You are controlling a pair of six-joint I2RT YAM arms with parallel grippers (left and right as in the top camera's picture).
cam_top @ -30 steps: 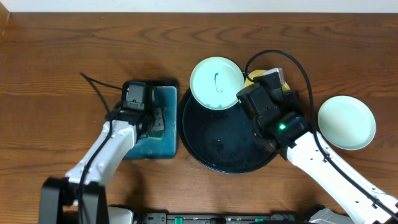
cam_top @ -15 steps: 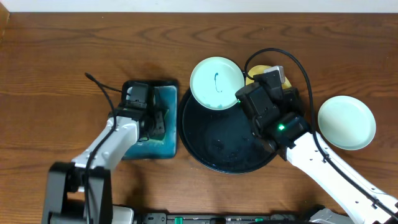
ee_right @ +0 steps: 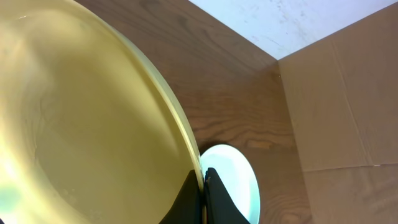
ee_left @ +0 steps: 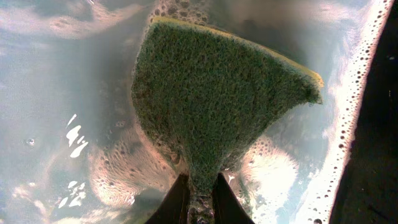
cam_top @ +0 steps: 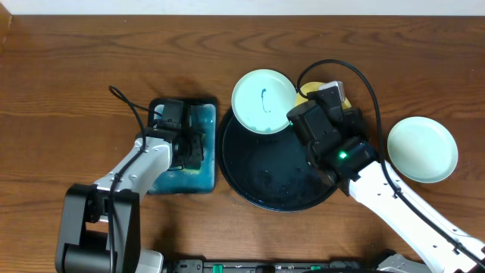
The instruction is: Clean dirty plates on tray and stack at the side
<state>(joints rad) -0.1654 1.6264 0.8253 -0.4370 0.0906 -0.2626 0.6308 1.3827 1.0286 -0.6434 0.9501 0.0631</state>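
Right gripper [ee_right: 203,186] has the yellow plate [ee_right: 81,124] by the rim, jaws pinched narrow on that thin edge. In the right wrist view the plate's broad pale face fills the left side, glossy, no marks showing. From above it sits at the far right edge of the tray [cam_top: 265,178], mostly hidden under the wrist, so its tilt is hard to call. It is round, so no long axis to speak of. The smeared mint plate [cam_top: 263,101] lies flat, open side up, overlapping the tray's far left rim and hanging partly over the table [cam_top: 76,76], with a small dark teal streak near its centre. The second mint plate [cam_top: 422,149] sits open side up on the wood to the right of the tray, apart from it, its face looking clean. Over on the left, the left gripper [ee_left: 199,186] is down in the basin [cam_top: 198,182] of blue soapy water, jaws squeezed tight on one corner of the sponge [ee_left: 217,106]. The sponge fans out away from the fingers, green scouring face to the camera, a yellow edge along its far side, foam around it.
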